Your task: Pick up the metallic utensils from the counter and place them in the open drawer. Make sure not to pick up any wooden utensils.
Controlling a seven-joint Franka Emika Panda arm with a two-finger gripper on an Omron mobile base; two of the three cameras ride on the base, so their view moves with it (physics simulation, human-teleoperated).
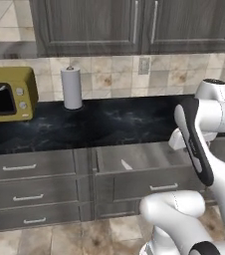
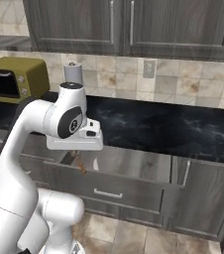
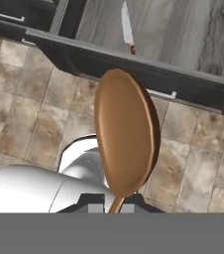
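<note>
My gripper (image 3: 115, 207) is shut on the handle of a tan wooden spoon (image 3: 126, 144), whose oval bowl points away from the hand. In the right base view the spoon (image 2: 80, 166) hangs under the hand, above the left part of the open drawer (image 2: 134, 163). A silvery knife (image 3: 127, 27) with a pointed blade lies inside the drawer (image 3: 183, 34) on its grey wood-grain floor, and shows as the knife (image 1: 127, 165) in the drawer (image 1: 149, 154) from the left. The black counter (image 1: 109, 122) runs behind the drawer. My own arm hides the hand in the left base view.
A yellow toaster oven (image 1: 7, 94) and a paper towel roll (image 1: 72, 88) stand on the counter at the left. Closed grey drawers (image 1: 30, 191) sit left of the open one. Upper cabinets (image 2: 134, 25) hang above. Tiled floor (image 3: 29, 114) lies below the drawer front.
</note>
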